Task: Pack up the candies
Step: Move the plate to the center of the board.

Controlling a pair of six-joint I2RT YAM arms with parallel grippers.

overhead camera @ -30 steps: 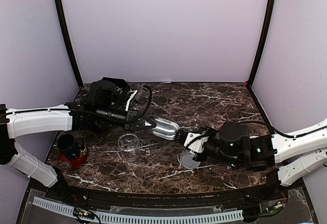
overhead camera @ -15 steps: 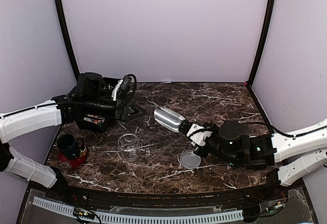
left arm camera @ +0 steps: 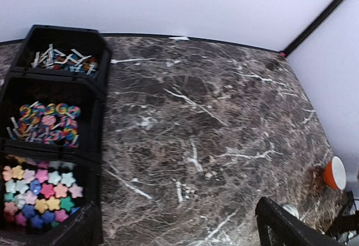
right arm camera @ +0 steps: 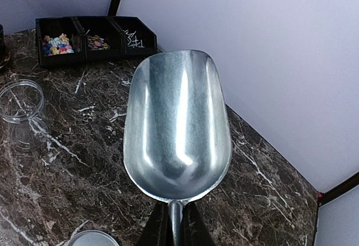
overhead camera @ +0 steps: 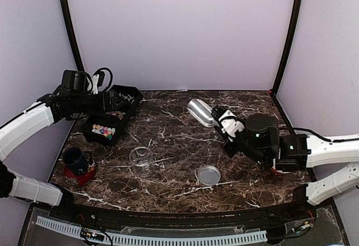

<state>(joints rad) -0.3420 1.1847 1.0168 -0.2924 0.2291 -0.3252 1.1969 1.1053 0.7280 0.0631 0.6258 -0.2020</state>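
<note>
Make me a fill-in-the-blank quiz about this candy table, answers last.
The shiny metal scoop is gripped by the ___ arm's fingers.
The scoop's bowl is ___, holding no sweets.
The clear glass jar stands upright with its round metal lid taken ___ and lying on the table.
The mixed-colour star-shaped candies lie in one of the black tray's ___ compartments.
Answers: right; empty; off; three.

No lettering to call, folks: not a word, number or brand mark can be read anywhere. The black bins (overhead camera: 106, 125) at ten o'clock, the candies (left arm camera: 42, 190), the metal scoop (right arm camera: 176, 125), the glass jar (overhead camera: 141, 160) and the mug (overhead camera: 74, 159) at eight o'clock show plain faces, or detail too small to make out.
</note>
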